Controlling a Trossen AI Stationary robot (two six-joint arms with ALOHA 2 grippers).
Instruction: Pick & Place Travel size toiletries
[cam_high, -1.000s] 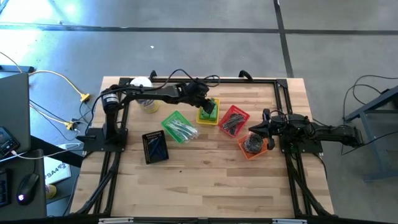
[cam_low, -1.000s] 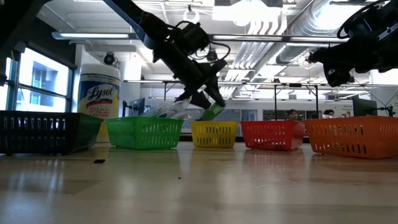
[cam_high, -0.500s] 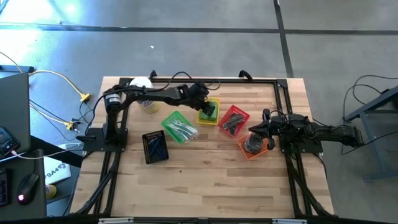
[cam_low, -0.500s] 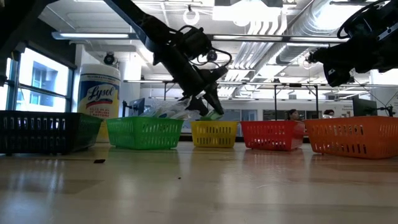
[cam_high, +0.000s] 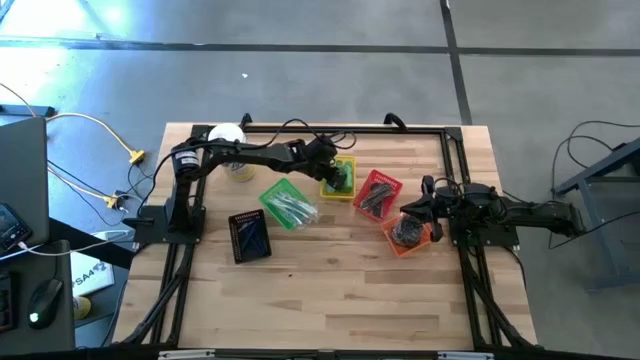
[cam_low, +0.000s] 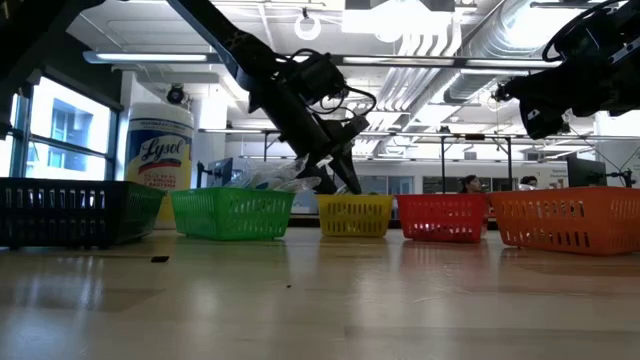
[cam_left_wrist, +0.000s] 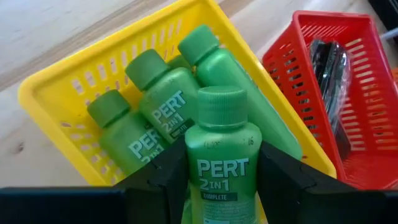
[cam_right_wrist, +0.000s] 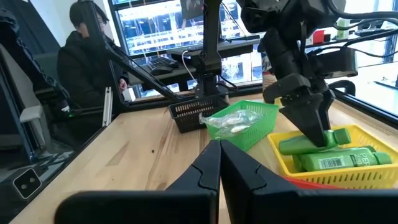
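My left gripper (cam_high: 337, 177) reaches down into the yellow basket (cam_high: 347, 190) and is shut on a bright green bottle (cam_left_wrist: 222, 168). Several more green bottles (cam_left_wrist: 155, 112) lie in that basket. The red basket (cam_high: 376, 194) holds dark slim sticks, the green basket (cam_high: 288, 203) clear-wrapped silvery pieces, the orange basket (cam_high: 408, 234) dark discs, and the black basket (cam_high: 249, 237) stands at the near left. My right gripper (cam_high: 412, 208) hangs shut above the orange basket, touching nothing. My left gripper pinches the green bottle by the two sides of its body (cam_left_wrist: 194, 182), below the cap, between its two fingers (cam_left_wrist: 163, 183). The fingers slant down from the table's left and cross the bottle, cap pointing away from the wrist. Whether it rests on the bottles beneath, I cannot tell.
A big white-lidded jar (cam_high: 228, 137) stands at the far left behind the baskets. The baskets form a loose row across the table's middle; bare wood (cam_high: 330, 290) lies toward the near edge. A person (cam_right_wrist: 87, 56) sits beyond the table.
My left gripper has sunk with the green bottle from above the yellow basket's rim down into it, staying shut on the bottle. The yellow basket has slid a little toward the table's right.
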